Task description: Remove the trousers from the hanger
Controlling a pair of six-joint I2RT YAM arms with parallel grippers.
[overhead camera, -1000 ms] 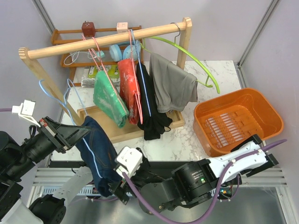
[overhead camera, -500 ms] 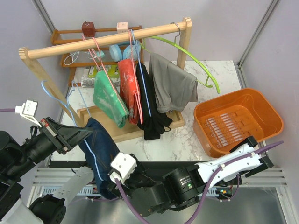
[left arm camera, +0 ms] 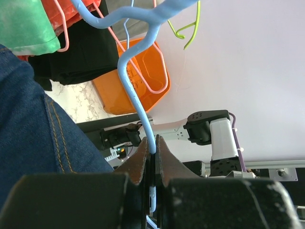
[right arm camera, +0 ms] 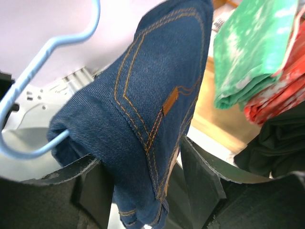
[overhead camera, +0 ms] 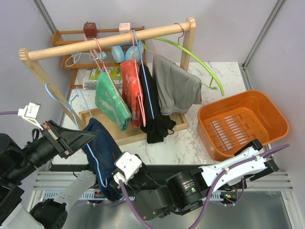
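The dark navy denim trousers (overhead camera: 102, 155) hang folded over a light blue hanger (overhead camera: 61, 101), off the rack at the front left. My left gripper (overhead camera: 89, 136) is shut on the hanger's wire (left arm camera: 136, 95), with the denim (left arm camera: 33, 124) beside it. My right gripper (overhead camera: 119, 180) is open, and its two fingers stand on either side of the lower denim (right arm camera: 152, 95); its jaw gap (right arm camera: 140, 155) is filled by cloth. The mint-green trousers (overhead camera: 112, 100) hang on a pink hanger on the wooden rack (overhead camera: 105, 39).
A red garment (overhead camera: 131, 90), a black one (overhead camera: 155, 114) and a grey one (overhead camera: 176, 88) hang on the rack beside the mint-green pair. An orange basket (overhead camera: 243, 121) stands on the table at the right. A green hanger (overhead camera: 200, 62) hangs at the rack's right end.
My right gripper dipped lower, then came back up a little around the denim. The left gripper, hanger and denim shifted slightly to the right.
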